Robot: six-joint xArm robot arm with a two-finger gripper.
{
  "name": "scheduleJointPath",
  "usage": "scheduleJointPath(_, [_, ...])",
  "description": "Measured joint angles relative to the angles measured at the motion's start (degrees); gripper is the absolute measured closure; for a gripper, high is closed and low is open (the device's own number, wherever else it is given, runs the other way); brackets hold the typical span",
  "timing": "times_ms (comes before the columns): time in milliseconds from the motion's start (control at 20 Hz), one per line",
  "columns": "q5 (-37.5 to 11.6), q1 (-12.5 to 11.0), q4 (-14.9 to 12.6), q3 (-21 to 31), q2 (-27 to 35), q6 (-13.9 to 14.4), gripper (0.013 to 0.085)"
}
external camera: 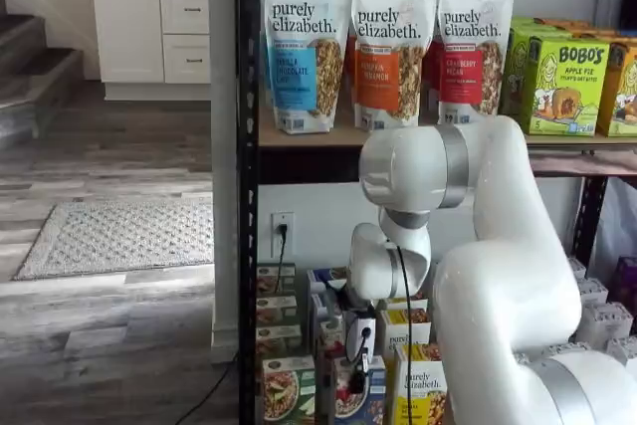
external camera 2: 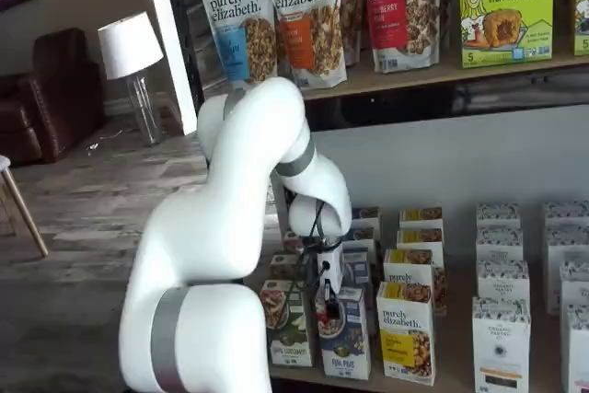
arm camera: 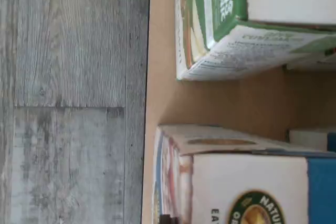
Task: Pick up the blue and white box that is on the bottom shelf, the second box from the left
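Claw [external camera 2: 327, 306] sits at the top of the blue and white box [external camera 2: 346, 345]; can't tell if it's clamped or apart. Box stands upright, long axis vertical, face outward, on the tan bottom shelf [arm camera: 157, 77], beside the green-and-white box [external camera 2: 287, 324]. Grey wood-plank floor [external camera: 109, 335] in front.

— What sort of place is this?

— A home interior with a mock grocery shelf set up in it. A black steel-post rack [external camera: 247, 186] carries rows of retail goods: purely elizabeth granola bags [external camera: 304, 47], green Bobo's boxes [external camera: 557, 82] and cereal boxes [external camera 2: 405, 342] lined up face-out on the low tier.

— And the homely part?

— White cabinets with drawers [external camera: 149, 17], a stair step [external camera: 30, 67], a patterned rug [external camera: 119, 236] on grey wood-plank flooring [arm camera: 68, 98], plus a brown leather armchair [external camera 2: 41, 89] and a table lamp [external camera 2: 129, 52].
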Motion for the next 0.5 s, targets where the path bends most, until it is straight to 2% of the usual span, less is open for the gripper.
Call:
scheduleJointPath(200, [0.0,-0.1,0.0,0.4,-0.3,-0.1,0.037])
scheduleJointPath(250, [0.1,-0.1,0.0,0.5,-0.4,-0.1,0.041])
scheduleJointPath(400, [0.4,-0.1,0.0,0.7,-0.6,0.0,0.045])
scheduleJointPath(450, [0.4,0.0,0.0,0.7,-0.7,0.0,0.049])
scheduleJointPath(500, [0.5,0.0,-0.1,0.8,-0.7,0.0,0.049])
